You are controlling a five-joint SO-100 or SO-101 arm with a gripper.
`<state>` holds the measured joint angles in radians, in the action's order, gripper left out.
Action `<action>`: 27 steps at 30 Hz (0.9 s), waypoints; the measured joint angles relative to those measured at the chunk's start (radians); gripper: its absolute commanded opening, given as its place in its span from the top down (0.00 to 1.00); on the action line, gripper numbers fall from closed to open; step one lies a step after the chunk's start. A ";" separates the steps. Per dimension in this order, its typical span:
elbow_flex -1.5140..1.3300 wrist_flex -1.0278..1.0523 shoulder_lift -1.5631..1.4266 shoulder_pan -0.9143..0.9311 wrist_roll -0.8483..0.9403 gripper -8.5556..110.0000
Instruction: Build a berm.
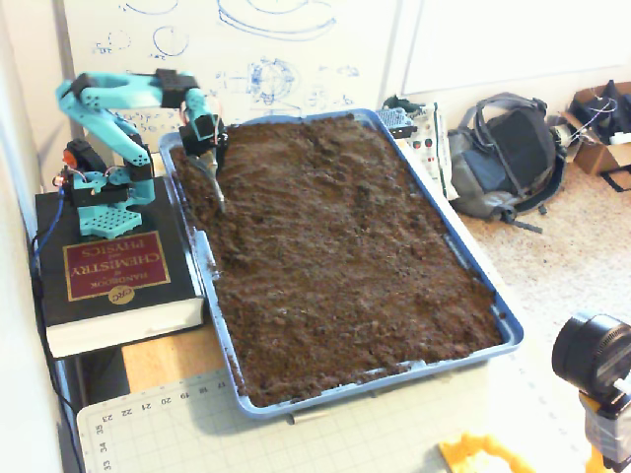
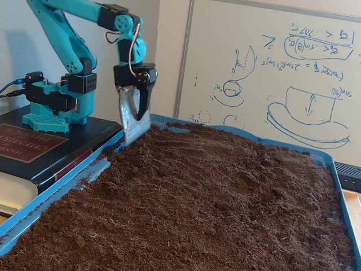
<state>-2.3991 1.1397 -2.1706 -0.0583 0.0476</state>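
1. So far, no berm is seen: the soil (image 1: pixel 335 246) is spread as a fairly flat, crumbly bed across the whole blue tray (image 1: pixel 505 325), with only small lumps and shallow furrows, so the task is judged to be at its very start.
2. Consequently, no place, heading or long axis can be given for the berm. The only long axis to be read is that of the tray, which runs in a fixed view from the whiteboard (image 1: pixel 246 49) end toward the cutting mat (image 1: pixel 296 443).
3. All of the piling is judged to be left: soil has yet to be scraped together and heaped into a long hump with sloping sides.
4. The gripper (image 2: pixel 135 121) is held over the tray's corner nearest the arm's base, pointing nearly straight down. A flat silvery blade (image 2: pixel 131 116) is seen at it, its lower edge at or just into the soil surface; which of the two cannot be told.
5. Whether the blade is clamped between the jaws or fixed to one finger cannot be told, so the jaws' spread is left undecided.
6. The arm's base is mounted on a thick book (image 1: pixel 113 276) just beside the tray.
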 measured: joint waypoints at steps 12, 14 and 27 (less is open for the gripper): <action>0.247 0.239 0.241 -0.067 0.000 0.93; 0.282 0.238 0.261 -0.115 0.000 0.93; 0.439 0.057 0.565 -0.379 -0.318 0.93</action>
<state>-1.9604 1.1965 -1.6061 -0.4372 -0.2700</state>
